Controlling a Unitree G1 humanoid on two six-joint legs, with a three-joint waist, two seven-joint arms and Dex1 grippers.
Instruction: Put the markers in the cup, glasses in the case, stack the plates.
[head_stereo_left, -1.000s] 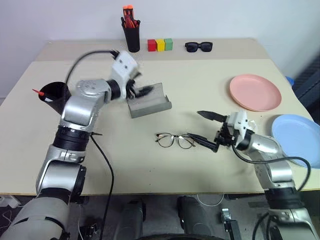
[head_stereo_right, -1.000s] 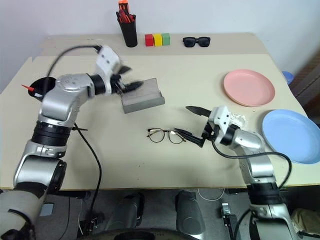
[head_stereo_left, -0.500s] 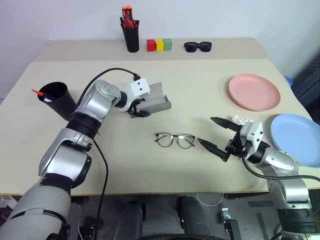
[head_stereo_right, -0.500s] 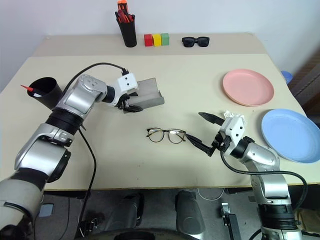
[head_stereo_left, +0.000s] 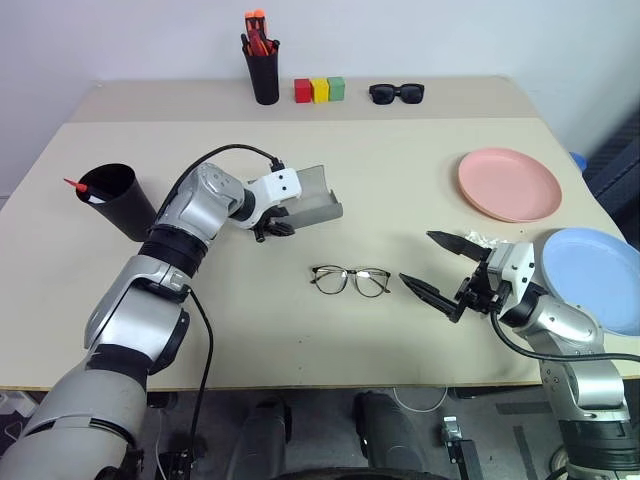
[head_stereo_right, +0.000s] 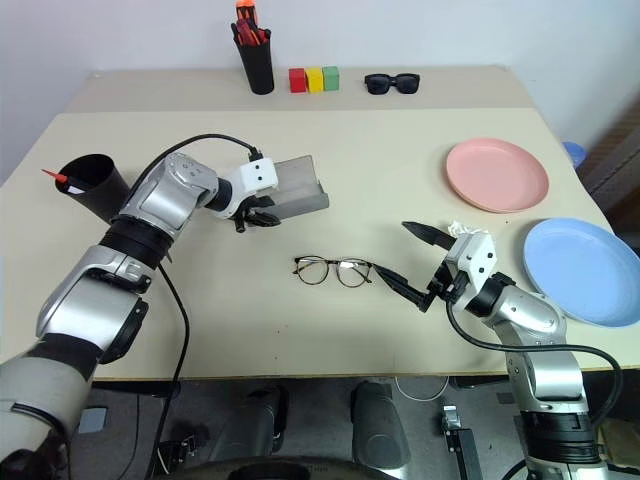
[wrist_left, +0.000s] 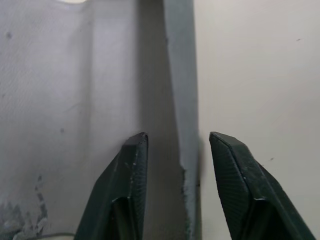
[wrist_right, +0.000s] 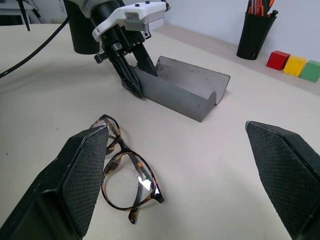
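Note:
The grey case (head_stereo_left: 308, 205) lies open left of the table's centre. My left gripper (head_stereo_left: 272, 225) is at its left end, open, one finger inside the shell and one outside, with the case wall (wrist_left: 182, 100) in the gap between them. The wire-framed glasses (head_stereo_left: 350, 280) lie in front of the case. My right gripper (head_stereo_left: 417, 258) stands wide open just right of them, empty, not touching. The black cup (head_stereo_left: 115, 198) stands upright at the far left, with a red-tipped marker (head_stereo_left: 72, 184) poking over its rim. The pink plate (head_stereo_left: 510, 184) and blue plate (head_stereo_left: 592, 278) lie apart at the right.
At the back stand a black pen pot (head_stereo_left: 264, 70) with red and orange pens, three coloured blocks (head_stereo_left: 320, 90) and black sunglasses (head_stereo_left: 397, 93). The blue plate reaches the table's right edge. Bare tabletop runs along the front.
My left gripper has dropped from above the case to its left end, turned downward, and its fingers have narrowed. My right gripper has drawn back to the right, away from the glasses.

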